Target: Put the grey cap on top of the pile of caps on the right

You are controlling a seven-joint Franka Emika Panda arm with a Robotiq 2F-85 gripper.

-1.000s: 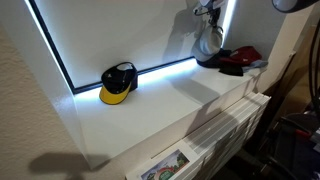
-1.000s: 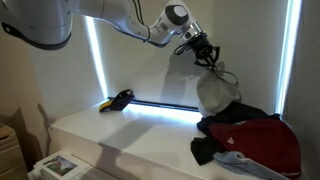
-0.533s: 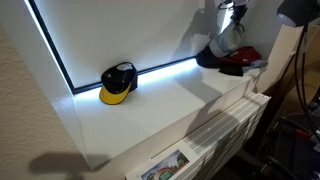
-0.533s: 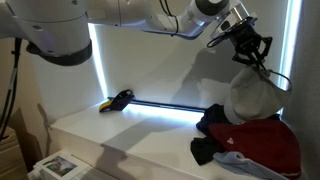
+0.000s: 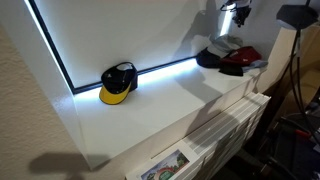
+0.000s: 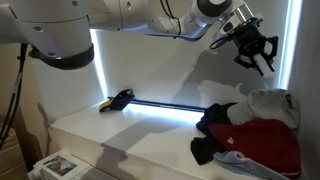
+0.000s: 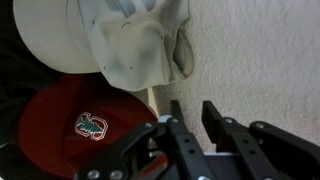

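Open and empty, the pincer [image 6: 255,50] hangs above the heap with its jaws only partly spread; the wrist view shows its fingers [image 7: 214,115] dark against the pale wall with nothing between them. Below it the grey cap [image 6: 270,103] lies slumped on the pile of caps [image 6: 250,140], touching the red cap [image 7: 80,120] beneath it and sitting toward the wall side of the heap (a soft, floppy thing, so it sags to the shape of what carries it). I judge the placing itself done, and the height of the pincer makes sense as clearance, so that no finger snags fabric and drags the cap off again; the remaining risk is that the cap, resting near the pile's edge, slides down the back. The pile sits at the far end of the white table [image 6: 120,135], close against the wall; well apart from it, the black cap with a yellow brim [image 5: 119,83] rests alone by the glowing strip [image 5: 160,70] and has no part in this job.
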